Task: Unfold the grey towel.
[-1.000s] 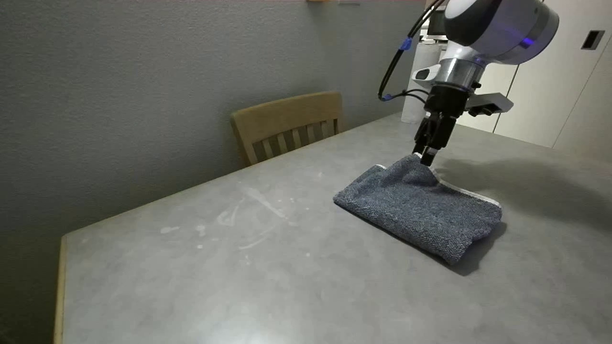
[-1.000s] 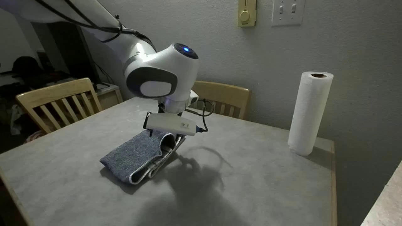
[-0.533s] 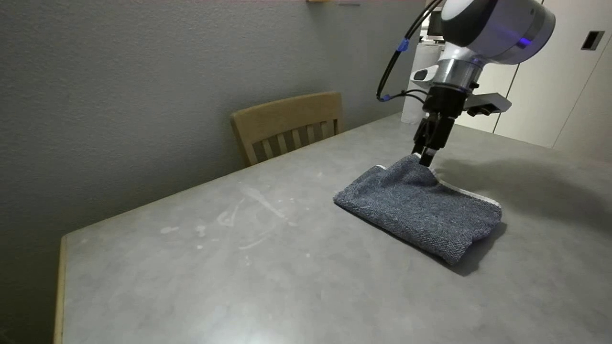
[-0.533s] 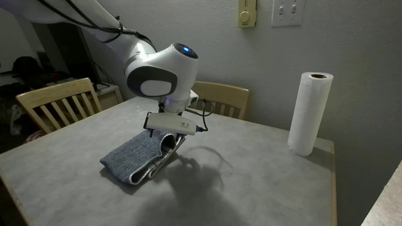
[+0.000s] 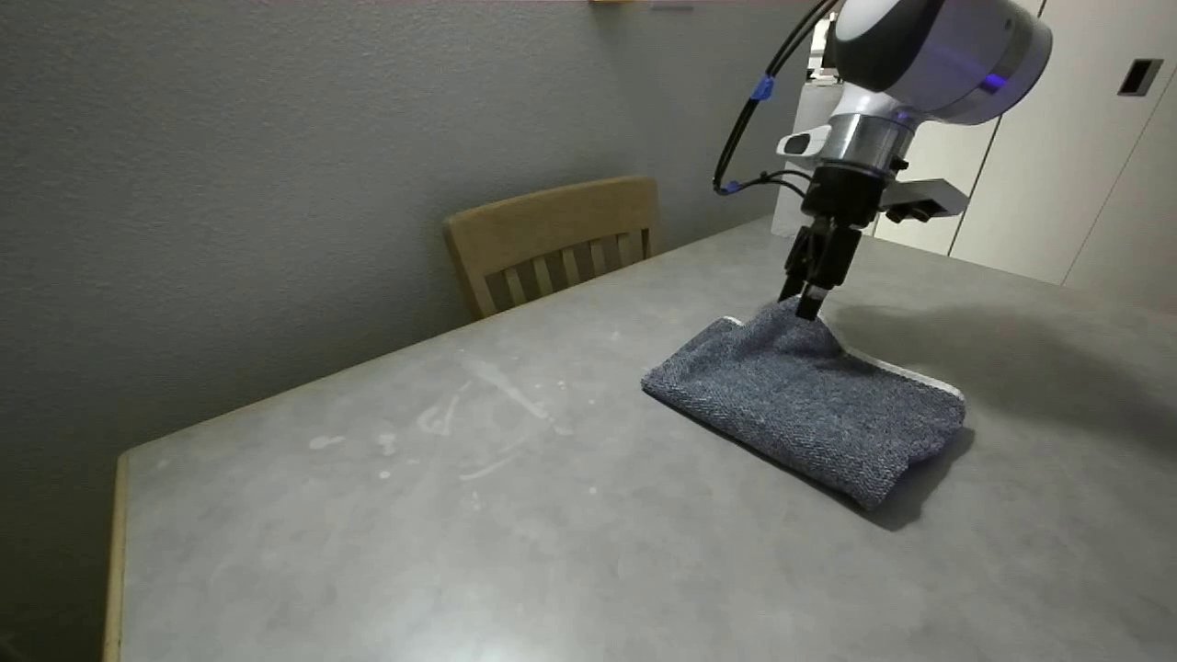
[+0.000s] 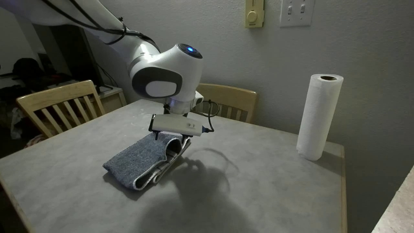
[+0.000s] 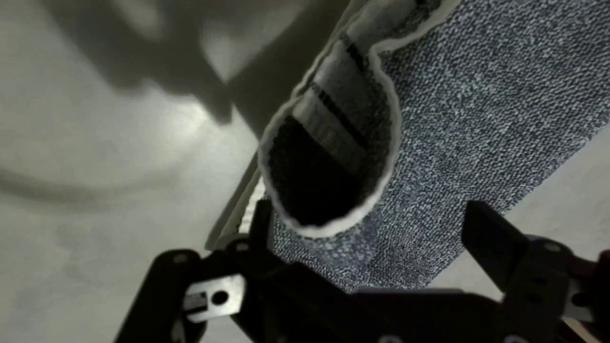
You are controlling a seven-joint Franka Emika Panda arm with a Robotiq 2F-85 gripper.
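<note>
Pincer (image 7: 369,223) shifted sl., spread wide, nothing gripped, nubby blue-gry towel (image 7: 476,119) folded, looped, pale-edged, on mottled tbl (image 5: 368,552)

Pretty sure this is somebody's home, like a dining corner. You've got a grey-topped table (image 6: 278,194) with wood trim (image 6: 343,191), slat-back wooden chairs (image 6: 58,96) at its edges and a roll of paper towels (image 6: 318,119) standing on top. The textured wall (image 6: 372,64) has a double light switch (image 6: 297,17) and a yellowish dial box (image 6: 254,14) on it. Can't tell if it's part of a kitchen tbh.
</note>
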